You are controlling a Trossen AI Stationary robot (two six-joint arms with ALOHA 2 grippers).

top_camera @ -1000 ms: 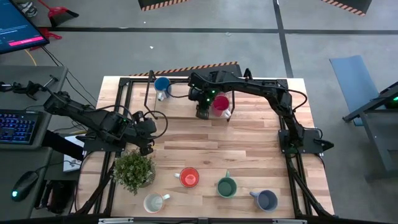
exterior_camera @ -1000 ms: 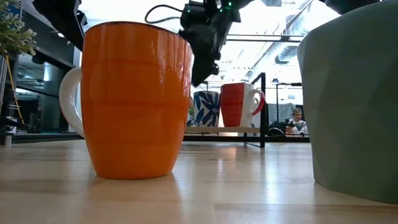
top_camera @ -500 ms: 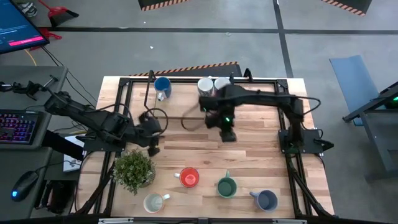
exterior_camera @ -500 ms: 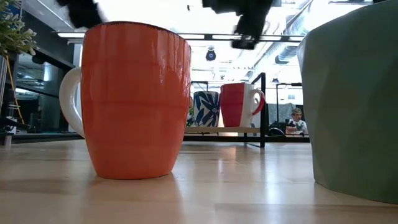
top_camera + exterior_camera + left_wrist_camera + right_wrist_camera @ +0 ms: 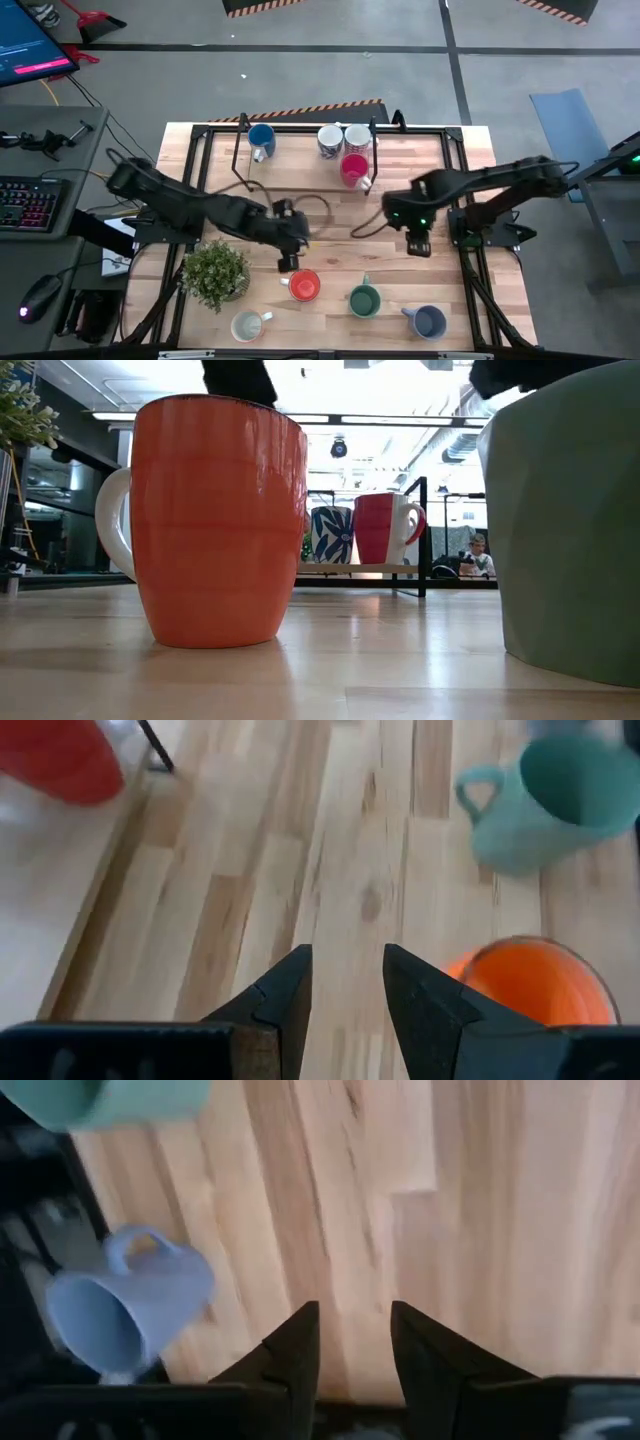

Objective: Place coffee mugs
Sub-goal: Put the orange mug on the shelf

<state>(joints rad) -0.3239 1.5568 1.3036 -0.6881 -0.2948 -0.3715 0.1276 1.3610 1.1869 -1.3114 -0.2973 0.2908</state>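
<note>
Just above the orange mug [image 5: 303, 286], the left gripper [image 5: 287, 261], narrowly parted and empty, could clip its rim and tip it.

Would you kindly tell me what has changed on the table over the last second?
The right pincer left the far-edge mugs, where it hung by the red mug, and swung toward the near row, empty. The left pincer moved from beside the potted plant to just short of the orange mug, open. The blue mug, green mug and slate-blue mug stayed put.
</note>
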